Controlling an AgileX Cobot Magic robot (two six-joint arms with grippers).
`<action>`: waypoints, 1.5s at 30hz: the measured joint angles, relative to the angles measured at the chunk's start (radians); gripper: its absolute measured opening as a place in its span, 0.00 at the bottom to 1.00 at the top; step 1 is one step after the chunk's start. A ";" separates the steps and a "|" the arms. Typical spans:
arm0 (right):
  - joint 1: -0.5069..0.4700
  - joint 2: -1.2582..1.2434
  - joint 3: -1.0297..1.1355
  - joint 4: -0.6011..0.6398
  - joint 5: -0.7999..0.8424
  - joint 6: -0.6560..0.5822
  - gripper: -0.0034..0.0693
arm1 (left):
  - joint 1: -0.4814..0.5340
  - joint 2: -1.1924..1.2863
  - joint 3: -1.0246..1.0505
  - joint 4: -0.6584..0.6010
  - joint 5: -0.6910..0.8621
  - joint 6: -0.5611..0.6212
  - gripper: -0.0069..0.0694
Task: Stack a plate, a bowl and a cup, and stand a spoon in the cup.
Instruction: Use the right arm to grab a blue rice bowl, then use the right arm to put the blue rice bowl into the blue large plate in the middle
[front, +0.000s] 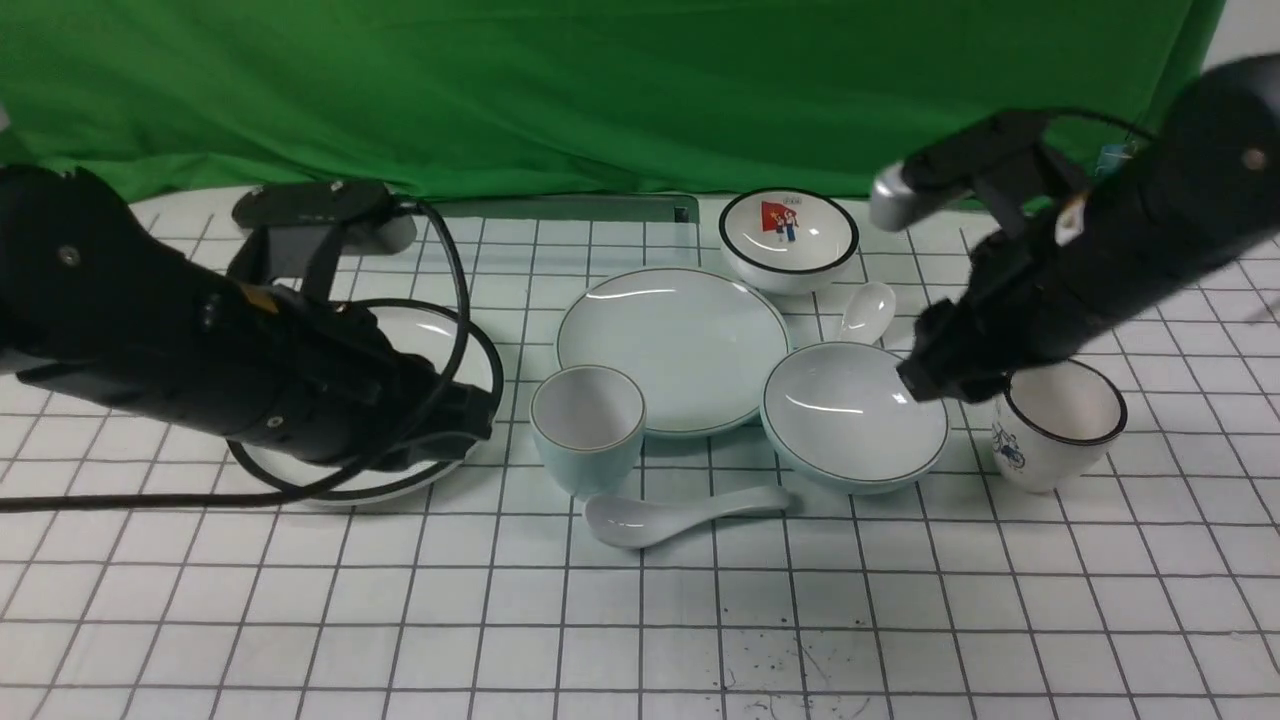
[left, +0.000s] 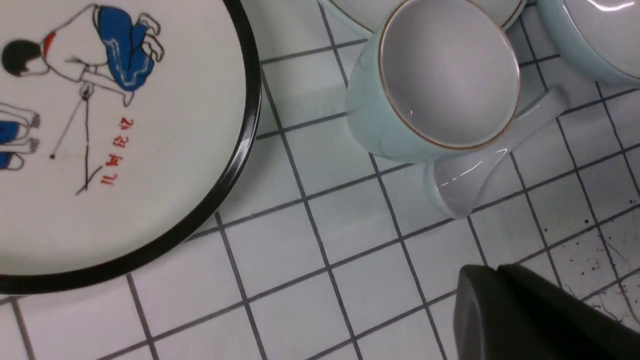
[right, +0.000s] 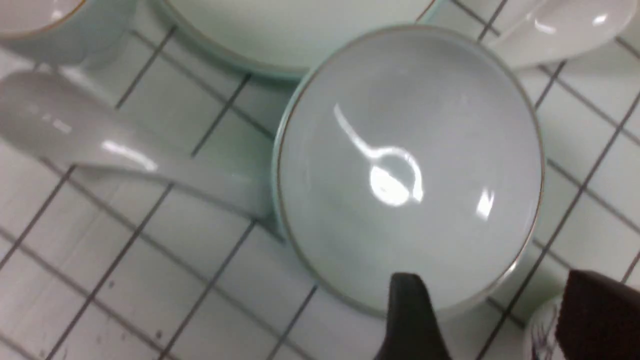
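Nearest you, the spoon (front: 680, 515) lies flat before the cup (front: 587, 425) and bowl (front: 855, 415); the plate (front: 672, 345) sits behind them. Your right gripper (right: 502, 320) gapes empty above the bowl's rim. The left gripper is shut; it hangs over the cartoon plate (left: 150, 210), whose red lettering is unreadable.

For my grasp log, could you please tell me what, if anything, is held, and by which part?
Nothing yet. The right gripper has its fingers open above the rim of the bowl; the left gripper shows nothing in its grasp.
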 joint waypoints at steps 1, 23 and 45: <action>-0.006 0.054 -0.057 0.001 0.010 -0.001 0.65 | 0.000 0.000 -0.001 0.000 0.006 0.010 0.06; -0.065 0.449 -0.430 -0.022 0.290 -0.026 0.17 | 0.000 0.001 -0.002 0.006 0.010 0.073 0.08; 0.035 0.566 -0.696 0.208 0.042 -0.015 0.15 | 0.000 0.026 -0.002 -0.005 -0.003 0.076 0.11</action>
